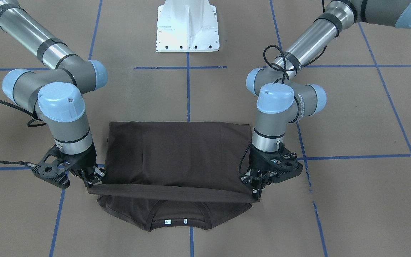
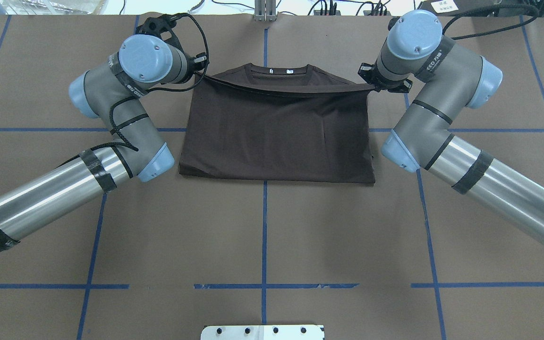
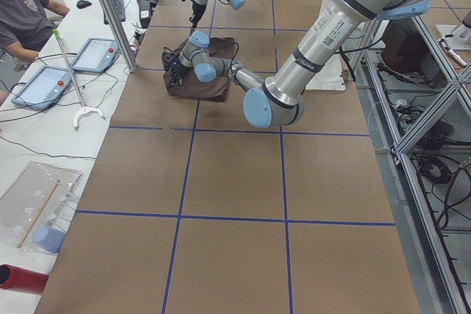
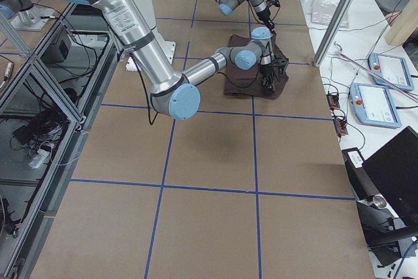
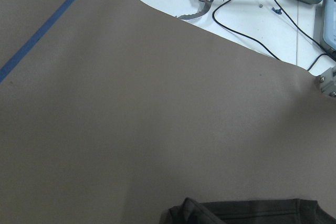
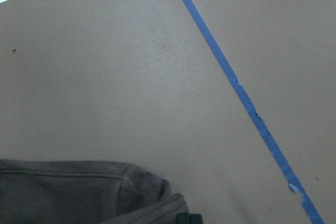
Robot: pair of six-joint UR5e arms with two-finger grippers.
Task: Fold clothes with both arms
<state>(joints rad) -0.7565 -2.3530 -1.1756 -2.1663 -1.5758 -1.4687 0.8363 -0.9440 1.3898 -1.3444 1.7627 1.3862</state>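
- Overhead exterior view showed the T-shirt (image 2: pixel 276 137) lying on the far half of the counter (image 2: pixel 262 226), doubled over on itself, with its collar (image 2: pixel 279 71) on the side away from the robot.
- One straight edge of the top layer (image 1: pixel 173 192) was lifted and stretched taut just above the collar, which peeked out beneath it.
- The left end effector (image 1: pixel 256 187) was pinched closed on one corner of that edge, and the right end effector (image 1: pixel 92 180) was pinched closed on the other. Both pointed down, close to the cloth.
- Judged from this, the step in hand was the lengthwise fold, with the lower half being carried up over the chest toward the shoulders.
- The next move likely called for both arms to lower together with the edge taut and level, so that it landed square near the collar. They would then let go at the same time and lift clear without dragging the fabric.
- Around the shirt, blue tape lines (image 1: pixel 188 92) crossed the brown counter, and a white pedestal (image 1: pixel 187 28) stood on the robot's side.
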